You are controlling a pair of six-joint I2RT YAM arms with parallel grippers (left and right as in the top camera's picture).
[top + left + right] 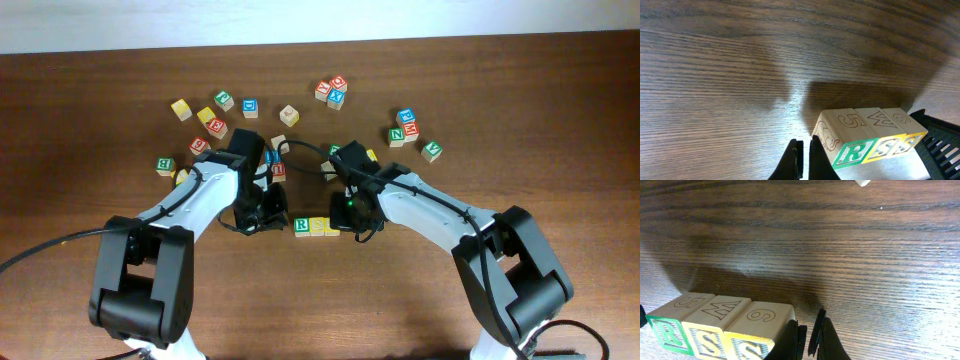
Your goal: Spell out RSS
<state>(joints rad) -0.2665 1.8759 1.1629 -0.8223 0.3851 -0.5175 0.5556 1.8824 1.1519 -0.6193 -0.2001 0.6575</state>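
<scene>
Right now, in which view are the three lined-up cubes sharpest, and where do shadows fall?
Left wrist: R cube and both S cubes sharp, dark shadow behind them. Right wrist: letters partly cut by bottom edge. Overhead: S faces pale, unreadable.

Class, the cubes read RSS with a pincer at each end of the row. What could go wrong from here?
The shut left pincer sits right beside the R cube; swinging away sideways could knock it out of line. The shut right pincer sits close to the end S cube; a careless retreat could twist it.
</scene>
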